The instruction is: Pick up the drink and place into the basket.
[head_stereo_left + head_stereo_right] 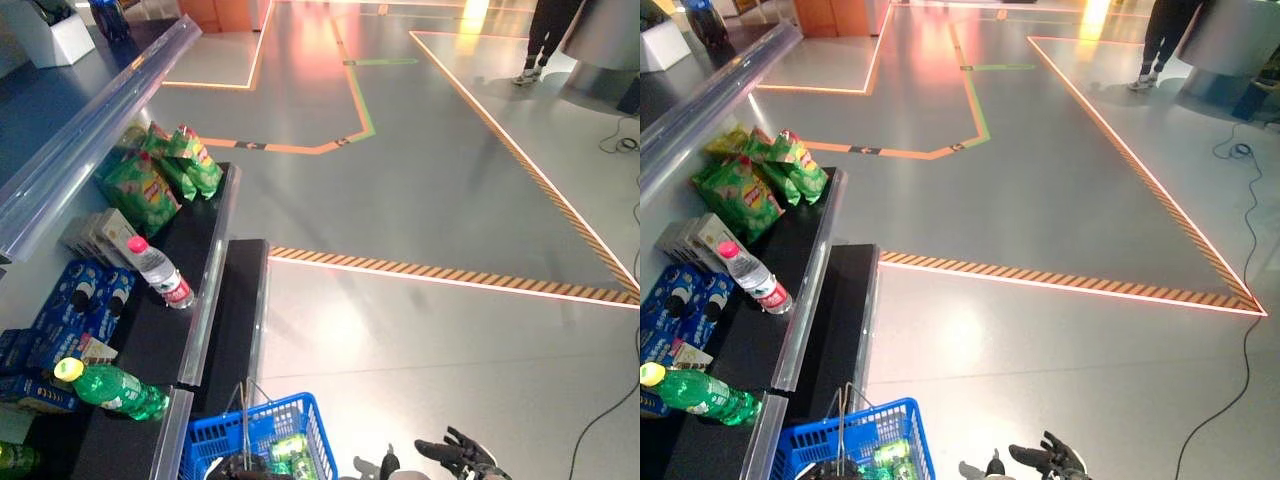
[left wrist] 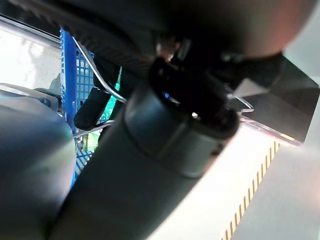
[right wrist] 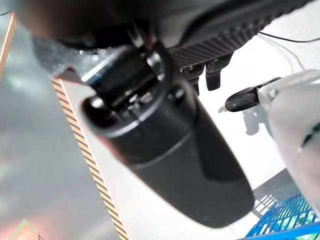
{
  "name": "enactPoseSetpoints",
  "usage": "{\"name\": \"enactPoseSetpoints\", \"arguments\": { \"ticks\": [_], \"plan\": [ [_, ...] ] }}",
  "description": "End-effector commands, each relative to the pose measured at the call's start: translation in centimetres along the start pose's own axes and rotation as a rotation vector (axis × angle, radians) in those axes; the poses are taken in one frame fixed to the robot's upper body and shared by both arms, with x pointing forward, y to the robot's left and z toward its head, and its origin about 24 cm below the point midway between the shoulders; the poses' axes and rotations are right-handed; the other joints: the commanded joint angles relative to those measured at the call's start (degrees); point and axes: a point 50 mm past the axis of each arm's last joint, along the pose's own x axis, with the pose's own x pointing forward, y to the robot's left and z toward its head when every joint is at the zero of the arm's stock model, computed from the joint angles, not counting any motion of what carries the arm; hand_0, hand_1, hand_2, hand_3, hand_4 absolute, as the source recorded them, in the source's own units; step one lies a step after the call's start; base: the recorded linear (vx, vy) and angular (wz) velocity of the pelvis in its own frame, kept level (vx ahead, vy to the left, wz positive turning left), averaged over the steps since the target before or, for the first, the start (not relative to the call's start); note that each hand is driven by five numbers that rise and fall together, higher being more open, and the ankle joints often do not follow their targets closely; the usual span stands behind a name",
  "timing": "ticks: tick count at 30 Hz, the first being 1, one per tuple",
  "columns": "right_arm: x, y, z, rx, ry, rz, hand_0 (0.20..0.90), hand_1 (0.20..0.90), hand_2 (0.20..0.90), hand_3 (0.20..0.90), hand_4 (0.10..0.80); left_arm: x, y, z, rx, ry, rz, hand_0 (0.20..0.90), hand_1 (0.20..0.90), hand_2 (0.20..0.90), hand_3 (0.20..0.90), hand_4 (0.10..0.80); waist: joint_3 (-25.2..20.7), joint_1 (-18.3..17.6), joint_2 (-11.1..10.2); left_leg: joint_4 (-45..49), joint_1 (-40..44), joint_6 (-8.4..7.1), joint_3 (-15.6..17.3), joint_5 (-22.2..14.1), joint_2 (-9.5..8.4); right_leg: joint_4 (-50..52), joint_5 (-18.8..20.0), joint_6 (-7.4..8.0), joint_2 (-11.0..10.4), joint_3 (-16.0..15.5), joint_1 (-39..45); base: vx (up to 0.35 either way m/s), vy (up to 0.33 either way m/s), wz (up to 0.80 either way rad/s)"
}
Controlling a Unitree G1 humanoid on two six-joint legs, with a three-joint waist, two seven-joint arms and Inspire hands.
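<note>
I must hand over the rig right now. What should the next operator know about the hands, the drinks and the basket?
Right hand: low beside the basket, fingers spread, holding nothing.
Left hand: at the blue basket's wire handle; its grip is hidden.
Blue basket: hanging from the left hand by the shelf, with green drink cans already inside.
Still on the shelf: a green bottle lying nearest the basket, and a clear water bottle further back.
Left to do: pick up a bottle, probably the green one, and place it in the basket.

The right robot hand is dark, with slim black fingers and a silver-grey arm.
</note>
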Motion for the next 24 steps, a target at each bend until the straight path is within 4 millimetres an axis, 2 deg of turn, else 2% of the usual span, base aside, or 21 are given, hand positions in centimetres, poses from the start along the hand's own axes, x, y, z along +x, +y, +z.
{"name": "enactPoseSetpoints", "arguments": {
  "ticks": [1,2,4,5,6,8,10,12,14,15,17,18,19,21,22,23,24],
  "plan": [
    [0.4,0.7,2.1,0.021,-0.065,0.008,0.900,0.900,0.900,0.900,0.800,-0.1,2.5,4.4,0.002,-0.236,0.065,0.300,0.300,0.300,0.200,0.100,-3.9,1.6,-1.0,17.0,-1.0,-2.11,0.2,0.5,-1.97,-3.7,6.4,-0.65,-0.9,-0.4,-3.1,0.156,-0.192,0.07],
    [0.4,0.6,2.5,0.010,-0.079,0.006,0.900,0.900,0.900,0.900,0.800,-0.1,2.3,4.4,-0.010,-0.241,0.059,0.300,0.300,0.300,0.200,0.100,-3.6,2.1,-1.1,23.0,-3.8,-3.42,-1.0,4.0,-1.85,-4.3,5.4,-1.66,-0.9,-0.5,-1.5,0.123,-0.158,0.11],
    [0.5,0.5,2.8,0.008,-0.093,0.000,0.900,0.900,0.900,0.900,0.800,-0.1,2.1,4.3,-0.019,-0.246,0.053,0.300,0.300,0.300,0.200,0.100,-3.2,2.6,-1.2,29.0,-7.5,-3.96,-1.3,5.4,-2.76,-4.5,4.6,-2.39,-1.2,-0.5,-0.6,0.139,-0.172,0.10],
    [0.4,0.3,3.1,-0.005,-0.105,-0.012,0.900,0.900,0.900,0.900,0.800,-0.1,2.0,4.3,-0.026,-0.249,0.051,0.300,0.300,0.300,0.200,0.100,-2.7,3.1,-1.3,33.1,-10.4,-4.06,-0.8,5.6,-3.43,-4.6,4.0,-2.90,-1.4,-0.3,0.2,0.182,-0.206,-0.15],
    [0.4,-0.1,3.6,-0.003,-0.119,-0.037,0.900,0.900,0.900,0.900,0.800,-0.1,1.9,4.5,-0.033,-0.255,0.046,0.300,0.300,0.300,0.200,0.100,-1.8,3.9,-1.4,34.3,-15.0,-3.43,0.5,4.7,-3.10,-5.1,3.3,-2.94,-1.9,-0.1,1.7,0.210,-0.177,-0.24],
    [0.4,-0.3,3.8,0.001,-0.125,-0.049,0.900,0.900,0.900,0.900,0.800,-0.1,1.8,4.6,-0.027,-0.257,0.037,0.300,0.300,0.300,0.200,0.100,-1.2,4.5,-1.1,32.6,-15.9,-2.98,1.4,4.0,-2.83,-5.5,2.9,-2.69,-2.0,-0.1,2.8,0.129,-0.062,-0.10],
    [0.5,-0.2,4.3,-0.016,-0.138,-0.051,0.900,0.900,0.900,0.900,0.800,-0.1,1.7,4.6,-0.021,-0.259,0.027,0.300,0.300,0.300,0.200,0.100,-0.9,5.0,-0.1,25.7,-15.4,-2.43,2.3,3.8,-3.03,-6.2,2.1,-2.17,-1.4,0.3,4.0,0.199,0.030,-0.02],
    [0.6,-0.1,4.9,-0.038,-0.147,-0.063,0.900,0.900,0.900,0.900,0.800,-0.1,1.4,4.4,-0.031,-0.254,0.030,0.300,0.300,0.300,0.200,0.100,-1.1,5.8,3.0,9.9,-14.8,-1.99,2.2,5.4,-4.96,-6.7,0.6,-1.81,1.7,2.2,5.3,0.392,0.067,0.02],
    [0.6,0.0,4.7,-0.030,-0.137,-0.071,0.900,0.900,0.900,0.900,0.800,-0.1,1.4,4.3,-0.028,-0.248,0.035,0.300,0.300,0.300,0.200,0.100,-1.0,6.3,3.9,4.6,-15.1,-2.18,2.1,7.5,-5.80,-6.8,-0.3,-1.85,3.6,3.9,6.5,0.416,0.004,0.01],
    [0.5,0.0,4.1,-0.020,-0.125,-0.080,0.900,0.900,0.900,0.900,0.800,-0.1,1.5,4.2,-0.018,-0.246,0.033,0.300,0.300,0.300,0.200,0.100,-1.0,7.1,4.8,0.3,-17.0,-2.93,3.3,11.3,-6.33,-6.8,-1.8,-2.10,5.9,5.4,8.5,0.519,-0.030,-0.04],
    [0.5,-0.1,3.6,-0.009,-0.116,-0.090,0.900,0.900,0.900,0.900,0.800,-0.2,1.7,4.2,-0.008,-0.247,0.029,0.300,0.300,0.300,0.200,0.100,-1.0,7.7,4.8,0.1,-18.8,-2.97,4.5,12.7,-6.85,-6.8,-2.9,-2.48,6.8,6.2,10.1,0.411,-0.028,-0.02],
    [0.4,-0.2,3.0,-0.002,-0.106,-0.102,0.900,0.900,0.900,0.900,0.800,-0.2,1.9,4.4,0.000,-0.248,0.026,0.300,0.300,0.300,0.200,0.100,-1.2,8.1,4.2,2.1,-21.1,-2.26,6.9,12.5,-7.22,-6.5,-4.3,-2.91,7.4,6.2,11.6,0.439,-0.029,-0.25],
    [0.4,-0.1,2.7,-0.002,-0.098,-0.106,0.900,0.900,0.900,0.900,0.800,-0.3,2.1,4.4,0.002,-0.247,0.032,0.300,0.300,0.300,0.200,0.100,-1.6,8.4,3.5,3.7,-21.4,-1.16,8.1,11.2,-7.75,-6.0,-5.2,-2.90,7.1,5.8,12.0,0.457,-0.029,-0.35],
    [0.4,0.2,2.5,-0.028,-0.088,-0.102,0.900,0.900,0.900,0.900,0.800,-0.3,2.3,4.3,-0.015,-0.245,0.047,0.300,0.300,0.300,0.200,0.100,-2.2,9.0,2.9,3.9,-21.0,-0.02,8.0,10.3,-8.59,-5.0,-6.1,-2.50,6.7,5.5,12.7,0.361,-0.033,-0.64],
    [0.4,0.4,2.2,-0.031,-0.082,-0.092,0.900,0.900,0.900,0.900,0.800,-0.5,2.9,4.1,-0.031,-0.247,0.070,0.300,0.300,0.300,0.200,0.100,-2.8,10.0,1.9,4.6,-19.8,2.30,7.4,8.1,-9.33,-0.9,-6.5,-1.17,4.8,3.3,13.2,0.391,-0.042,-0.77],
    [0.4,0.4,2.1,-0.033,-0.083,-0.089,0.900,0.900,0.900,0.900,0.800,-0.6,3.3,4.1,-0.036,-0.252,0.080,0.300,0.300,0.300,0.200,0.100,-2.9,10.3,1.1,4.9,-18.8,3.97,6.2,7.1,-10.26,5.7,-4.1,0.46,3.3,2.9,12.4,0.375,-0.003,-0.59],
    [0.3,0.2,2.2,-0.028,-0.089,-0.091,0.900,0.900,0.900,0.900,0.800,-0.6,3.6,4.2,-0.038,-0.260,0.080,0.300,0.300,0.300,0.200,0.100,-3.1,10.4,1.4,5.2,-18.4,4.94,5.1,6.6,-10.04,12.5,-1.8,1.10,3.2,3.4,10.2,0.212,0.074,-0.38]
  ]
}}
